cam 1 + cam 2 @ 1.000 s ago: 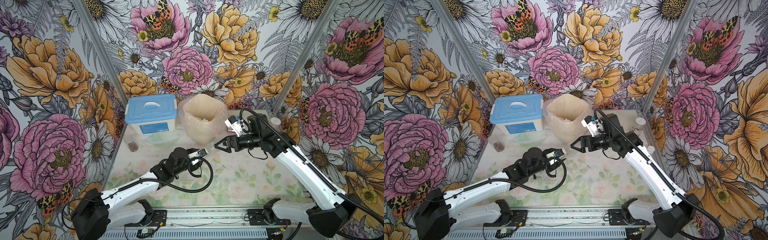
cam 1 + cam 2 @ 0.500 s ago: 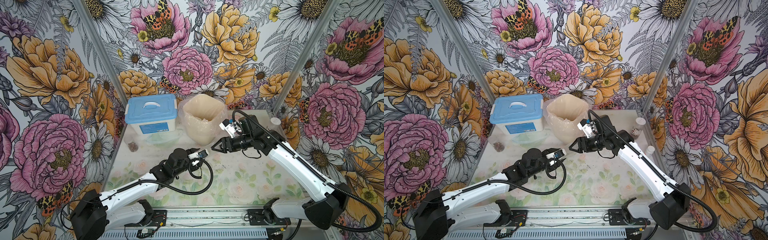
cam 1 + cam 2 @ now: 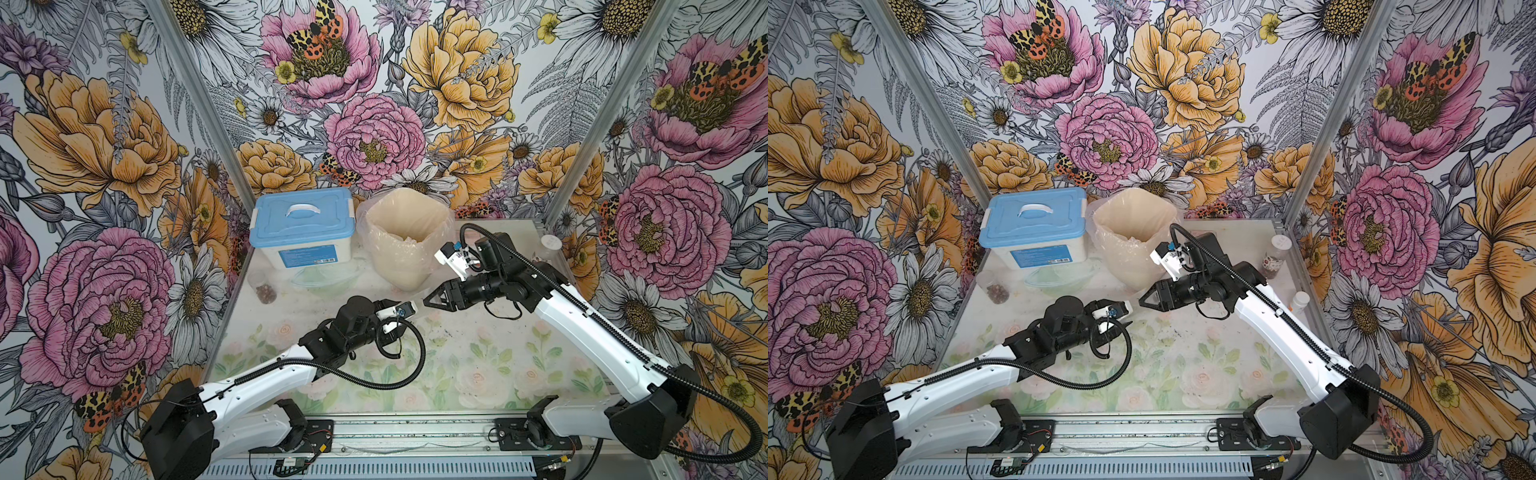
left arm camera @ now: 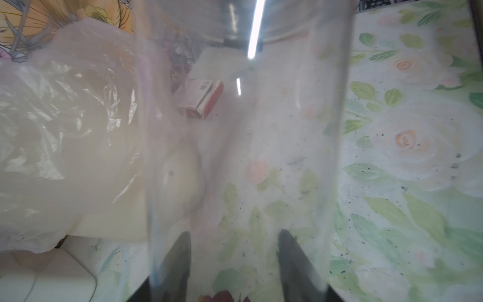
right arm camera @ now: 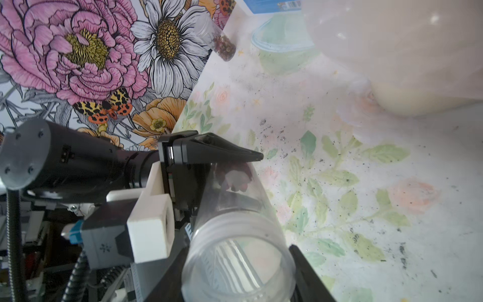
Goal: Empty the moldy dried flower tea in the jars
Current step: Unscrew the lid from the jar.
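A: Entry. What is in the left gripper [image 5: 243,177]?

B: We note it clamped on the base end of a slim clear cylindrical jar [image 5: 235,230], held mouth end up above the rose-printed tabletop [image 3: 478,357]. The dark reddish dried flower tea [image 5: 232,175] sits bunched at that base, between the jaws. We judge the mouth-up hold is there so nothing spills when the clear lid, still on, leaves the threaded mouth.

A: And the right gripper [image 3: 430,300]?

B: Its black fingers [image 5: 305,269] flank the jar's mouth end, one right against the rim. We cannot tell whether they are pinching or a hair short. We read this as unscrewing the lid; the right arm stands nearer the beige bin with the clear plastic liner [image 3: 405,237].

A: What remains?

B: A second slim jar with buds [image 3: 265,289] stands at the left table edge, and the labelled white-lidded jar [image 3: 1276,257] at the right edge. We count neither as emptied.
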Motion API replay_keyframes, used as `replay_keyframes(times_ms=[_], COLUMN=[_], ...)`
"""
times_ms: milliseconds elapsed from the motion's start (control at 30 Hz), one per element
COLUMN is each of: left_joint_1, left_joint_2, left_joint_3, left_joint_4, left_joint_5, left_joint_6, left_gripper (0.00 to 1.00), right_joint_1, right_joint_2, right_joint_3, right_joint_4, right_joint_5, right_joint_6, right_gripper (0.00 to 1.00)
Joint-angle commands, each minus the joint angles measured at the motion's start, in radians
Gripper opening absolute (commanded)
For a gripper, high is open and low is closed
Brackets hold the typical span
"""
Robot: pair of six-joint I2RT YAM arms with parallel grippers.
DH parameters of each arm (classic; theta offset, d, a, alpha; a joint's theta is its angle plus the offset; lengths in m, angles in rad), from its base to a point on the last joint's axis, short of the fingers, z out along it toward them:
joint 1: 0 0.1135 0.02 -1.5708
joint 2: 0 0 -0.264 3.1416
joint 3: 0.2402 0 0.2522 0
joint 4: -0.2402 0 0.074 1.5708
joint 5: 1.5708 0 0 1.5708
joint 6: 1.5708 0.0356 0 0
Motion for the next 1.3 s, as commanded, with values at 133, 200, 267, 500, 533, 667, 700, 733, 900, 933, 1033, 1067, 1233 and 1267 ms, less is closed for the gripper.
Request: replay_keyframes(times_ms=[133,200,267,500,533,667,700,733,900,933,1033,1067,1233,1267], left_joint_1=[0.034,0.049,0.063,0.086,0.085,0.081,0.079,0.077,0.066,0.065,0.051,0.047,0.02,0.014], left_joint_2=[0.049,0.066,0.077,0.066,0.062,0.063,0.064,0.065,0.056,0.052,0.042,0.037,0.02,0.018], left_joint_3=[0.109,0.124,0.131,0.129,0.127,0.124,0.124,0.123,0.11,0.105,0.092,0.089,0.069,0.065], left_joint_4=[-0.122,-0.134,-0.132,-0.122,-0.117,-0.11,-0.111,-0.11,-0.09,-0.081,-0.064,-0.058,-0.033,-0.025], left_joint_5=[0.339,0.407,0.452,0.482,0.475,0.412,0.388,0.366,0.286,0.265,0.175,0.142,0.006,-0.018], left_joint_6=[-0.057,-0.073,-0.093,-0.111,-0.111,-0.107,-0.102,-0.099,-0.088,-0.087,-0.069,-0.063,-0.026,-0.02], left_gripper=[0.47,0.46,0.46,0.46,0.46,0.46,0.46,0.46,0.46,0.46,0.46,0.46,0.46,0.46], right_joint_1=[-0.001,-0.006,-0.008,-0.014,-0.013,-0.014,-0.014,-0.013,-0.015,-0.017,-0.021,-0.023,-0.032,-0.037], right_joint_2=[-0.097,-0.094,-0.085,-0.071,-0.068,-0.056,-0.055,-0.054,-0.069,-0.082,-0.122,-0.131,-0.166,-0.168], right_joint_3=[-0.076,-0.072,-0.064,-0.065,-0.064,-0.054,-0.052,-0.05,-0.021,-0.014,0.009,0.014,0.044,0.054], right_joint_4=[0.008,0.009,0.009,0.011,0.011,0.012,0.012,0.012,0.013,0.015,0.018,0.021,0.028,0.029], right_joint_5=[0.1,0.11,0.09,0.046,0.041,0.036,0.034,0.034,0.016,0.003,-0.017,-0.018,0.062,0.08], right_joint_6=[-0.451,-0.51,-0.548,-0.635,-0.637,-0.616,-0.61,-0.6,-0.543,-0.537,-0.496,-0.472,-0.255,-0.219], right_gripper=[0.42,0.41,0.4,0.41,0.43,0.5,0.54,0.61,0.82,0.84,0.91,0.93,0.99,0.99])
